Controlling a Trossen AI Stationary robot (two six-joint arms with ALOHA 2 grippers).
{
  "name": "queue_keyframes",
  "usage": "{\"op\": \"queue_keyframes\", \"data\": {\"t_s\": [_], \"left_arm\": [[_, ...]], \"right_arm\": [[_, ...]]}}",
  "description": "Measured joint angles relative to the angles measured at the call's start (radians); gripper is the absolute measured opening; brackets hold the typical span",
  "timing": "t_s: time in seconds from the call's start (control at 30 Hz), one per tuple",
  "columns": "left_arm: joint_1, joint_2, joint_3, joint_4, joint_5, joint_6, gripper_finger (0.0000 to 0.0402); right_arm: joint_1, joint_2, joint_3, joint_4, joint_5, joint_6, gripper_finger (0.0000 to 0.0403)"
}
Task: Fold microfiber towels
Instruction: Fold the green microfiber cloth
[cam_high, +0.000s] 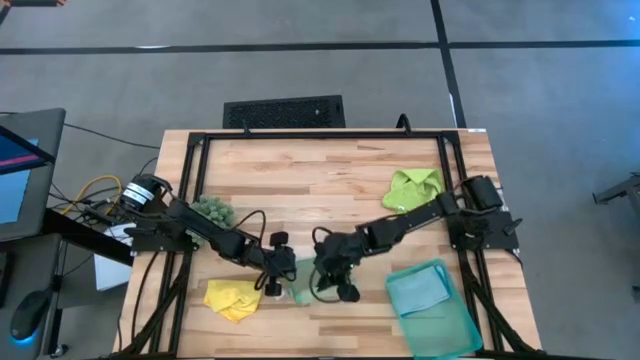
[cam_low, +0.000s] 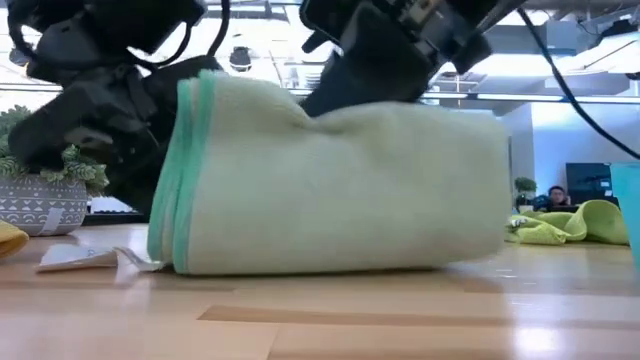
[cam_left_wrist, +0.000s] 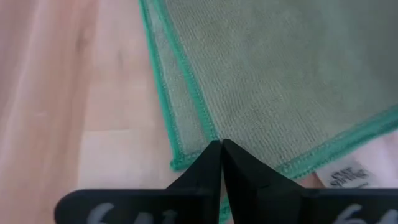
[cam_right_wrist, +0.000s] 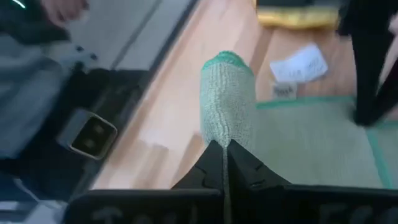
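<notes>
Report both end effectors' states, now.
Left end effector: closed on the pale sage green microfiber towel, at its teal-edged corner.
Right end effector: closed on the same towel's pinched-up fold.

From my station I saw the wooden table (cam_high: 300, 170) carrying a teal plastic tray (cam_high: 462, 330) at its front right corner and a dark-green fuzzy clump (cam_high: 212, 208) near the left edge. A black floor vent (cam_high: 284, 111) lay beyond the table, and a monitor (cam_high: 20, 170) stood off to the left.
</notes>
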Motion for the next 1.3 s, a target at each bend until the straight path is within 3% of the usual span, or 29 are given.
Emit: {"op": "queue_keyframes", "data": {"t_s": [0.27, 0.47, 0.67, 0.77, 0.87, 1.07, 1.3], "left_arm": [[0.005, 0.001, -0.070, 0.151, -0.039, 0.118, 0.0009], [0.019, -0.007, -0.062, 0.157, -0.042, 0.186, 0.0009], [0.020, -0.131, -0.057, -0.061, -0.061, 0.149, 0.0007], [0.022, -0.199, -0.122, -0.069, -0.066, 0.141, 0.0002], [0.047, -0.242, -0.218, 0.038, -0.079, 0.095, 0.0001], [0.075, -0.187, -0.399, 0.490, 0.007, 0.052, 0.0000], [0.075, -0.051, -0.364, 0.586, 0.036, 0.069, 0.0000]], "right_arm": [[-0.124, 0.069, 0.008, 0.065, -0.101, -0.019, 0.0020], [-0.194, 0.102, 0.004, 0.056, -0.157, -0.029, 0.0014], [-0.214, 0.120, 0.003, 0.031, -0.190, -0.060, 0.0023], [-0.211, 0.120, 0.003, 0.031, -0.191, -0.096, 0.0018], [-0.209, 0.121, 0.003, 0.050, -0.183, -0.102, 0.0016], [-0.212, 0.122, 0.004, 0.117, -0.180, -0.094, 0.0023], [-0.225, 0.163, 0.009, 0.166, -0.154, -0.099, 0.0021]]}}
